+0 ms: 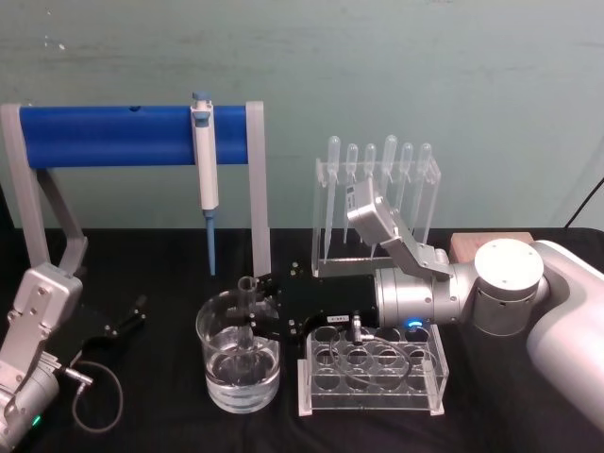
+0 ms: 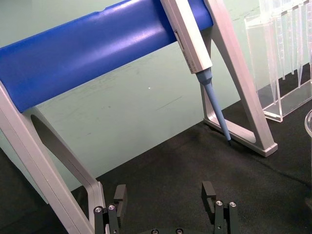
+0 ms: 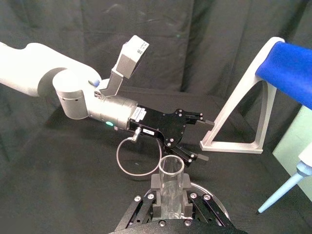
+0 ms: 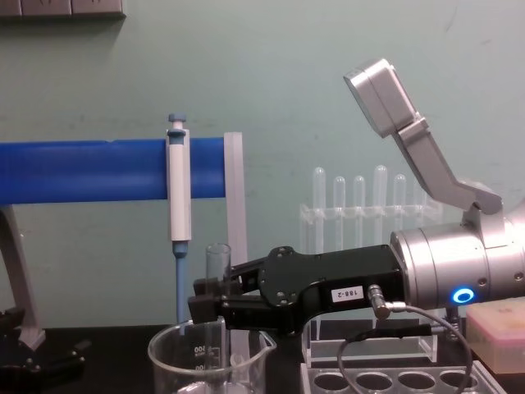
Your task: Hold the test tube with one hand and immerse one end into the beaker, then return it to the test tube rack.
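The test tube stands upright with my right gripper shut on its upper part. Its lower end reaches down inside the beaker, which holds clear water. From the side, the tube rises above the black fingers of the right gripper and drops into the beaker. The right wrist view looks down on the tube's open rim, clamped between the pads. My left gripper is held open just above the table to the left of the beaker, with nothing between its fingers.
A blue bar stand with a hanging blue-and-white pipettor rises behind the beaker. An acrylic pipette stand is at the back right. A clear tube rack sits under my right wrist, and a wooden block lies behind it.
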Controlling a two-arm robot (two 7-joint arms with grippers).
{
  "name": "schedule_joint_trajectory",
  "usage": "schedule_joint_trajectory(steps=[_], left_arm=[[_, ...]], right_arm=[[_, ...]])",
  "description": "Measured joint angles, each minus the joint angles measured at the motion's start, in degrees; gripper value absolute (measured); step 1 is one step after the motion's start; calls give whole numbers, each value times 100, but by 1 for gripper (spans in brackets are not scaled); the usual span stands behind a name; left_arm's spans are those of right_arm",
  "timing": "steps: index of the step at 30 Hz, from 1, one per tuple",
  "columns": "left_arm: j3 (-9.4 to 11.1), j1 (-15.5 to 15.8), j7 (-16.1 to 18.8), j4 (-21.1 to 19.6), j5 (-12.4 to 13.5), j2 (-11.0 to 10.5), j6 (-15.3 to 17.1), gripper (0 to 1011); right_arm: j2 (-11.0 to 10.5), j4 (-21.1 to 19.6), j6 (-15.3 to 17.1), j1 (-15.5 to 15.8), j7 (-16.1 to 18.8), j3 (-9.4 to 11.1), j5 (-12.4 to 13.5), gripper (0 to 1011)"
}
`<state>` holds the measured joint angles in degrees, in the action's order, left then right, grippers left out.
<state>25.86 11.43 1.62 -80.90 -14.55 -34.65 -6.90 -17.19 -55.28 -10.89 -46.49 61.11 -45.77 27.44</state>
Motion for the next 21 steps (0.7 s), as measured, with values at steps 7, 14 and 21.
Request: schedule_joint_trajectory(steps=[7, 14, 21], left_arm=[[0, 0, 0, 0, 1, 0, 0, 1000], [0, 0, 0, 0, 0, 0, 0, 1000], [0, 0, 0, 0, 0, 0, 0, 1000]], right_arm=[[0, 0, 0, 0, -1, 0, 0, 230], [0, 0, 0, 0, -1, 0, 0, 230], [0, 0, 0, 0, 0, 0, 0, 230]])
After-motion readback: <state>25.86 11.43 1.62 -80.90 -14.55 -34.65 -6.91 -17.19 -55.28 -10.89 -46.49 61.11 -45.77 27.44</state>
